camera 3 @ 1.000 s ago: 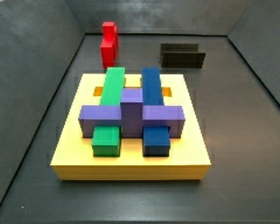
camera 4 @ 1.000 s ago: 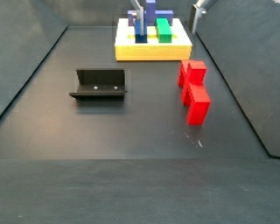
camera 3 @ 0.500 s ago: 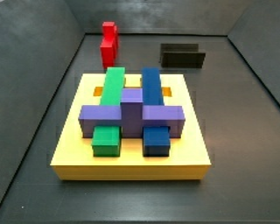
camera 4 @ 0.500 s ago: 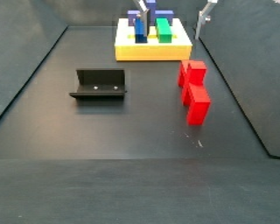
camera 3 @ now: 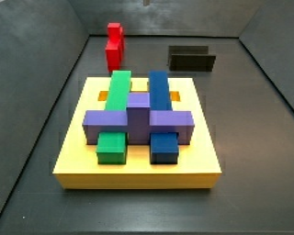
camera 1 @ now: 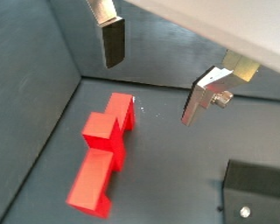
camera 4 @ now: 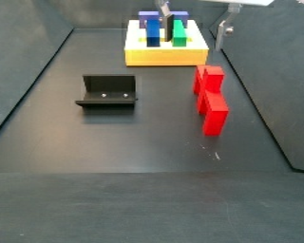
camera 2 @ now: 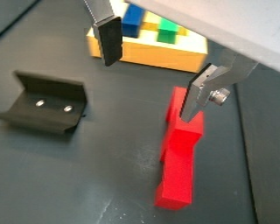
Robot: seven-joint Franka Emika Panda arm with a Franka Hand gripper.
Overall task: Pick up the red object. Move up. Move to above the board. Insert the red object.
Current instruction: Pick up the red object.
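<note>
My gripper [camera 2: 150, 63] hangs high over the floor with nothing between its fingers [camera 2: 108, 39]; the plates stand wide apart, which I read as the pose for coming down on the red object [camera 2: 180, 157]. That piece stands upright on the dark floor, untouched. In a side view it sits at about 3 o'clock of the floor's middle [camera 4: 211, 97], close to the side wall and just short of the board [camera 4: 166, 53], which is at 12 o'clock. In a side view from the board's end it is back at 11 o'clock [camera 3: 114, 46], with the fixture [camera 3: 193, 59] at 1 o'clock beside it, well apart.

The board [camera 3: 76, 147] already carries the purple block [camera 3: 140, 117] crossed by the green [camera 3: 118, 88] and blue [camera 3: 158, 89] bars, so I judge the red piece is meant for a slot that remains there; I cannot tell which from here.

In both wrist views one finger is over the red piece [camera 1: 104, 156] and the other off to its side, so I judge the pick has not begun: I'd need to centre the fingers across its narrow width before dropping. The nearby wall leaves little room on that side.
</note>
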